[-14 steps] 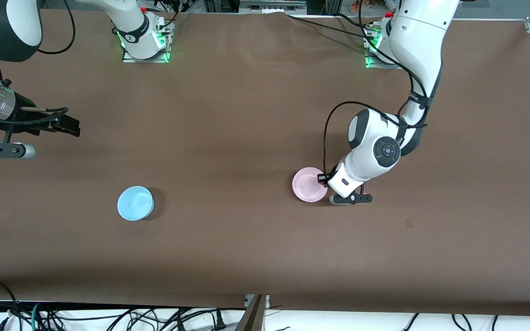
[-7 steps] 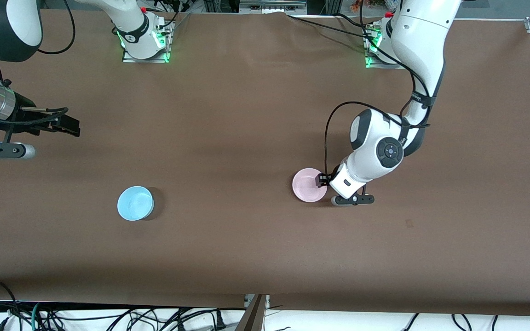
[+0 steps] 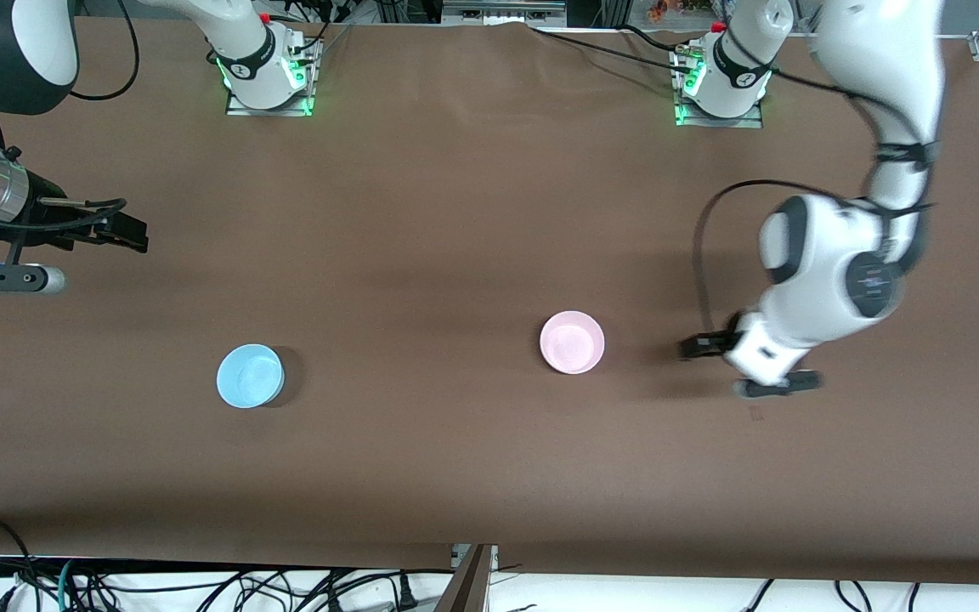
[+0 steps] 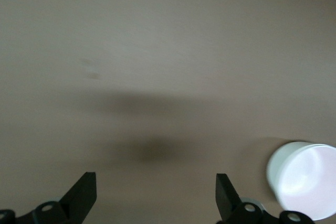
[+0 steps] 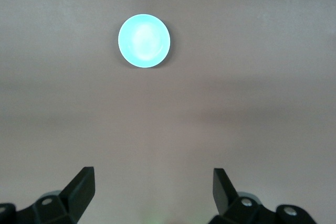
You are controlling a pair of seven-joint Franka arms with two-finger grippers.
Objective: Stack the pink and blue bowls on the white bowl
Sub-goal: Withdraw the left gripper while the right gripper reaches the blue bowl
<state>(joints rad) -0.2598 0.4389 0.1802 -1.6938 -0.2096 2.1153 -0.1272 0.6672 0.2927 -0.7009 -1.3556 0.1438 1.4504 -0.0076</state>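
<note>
The pink bowl stands mid-table with nothing touching it. In the left wrist view the pink bowl shows a white outer wall under its rim, which looks like the white bowl it sits in. The blue bowl stands alone toward the right arm's end, also seen as the blue bowl in the right wrist view. My left gripper hangs open and empty over bare table beside the pink bowl, its left gripper jaws wide apart. My right gripper waits open and empty at its end, right gripper.
The brown table cover carries only the bowls. A small dark mark lies on it close to the left gripper. The arm bases stand along the table's back edge, and cables hang below its front edge.
The left gripper opened, let go of the pink bowl's rim and swung away toward the left arm's end of the table. The bowls and the right arm stayed put.
</note>
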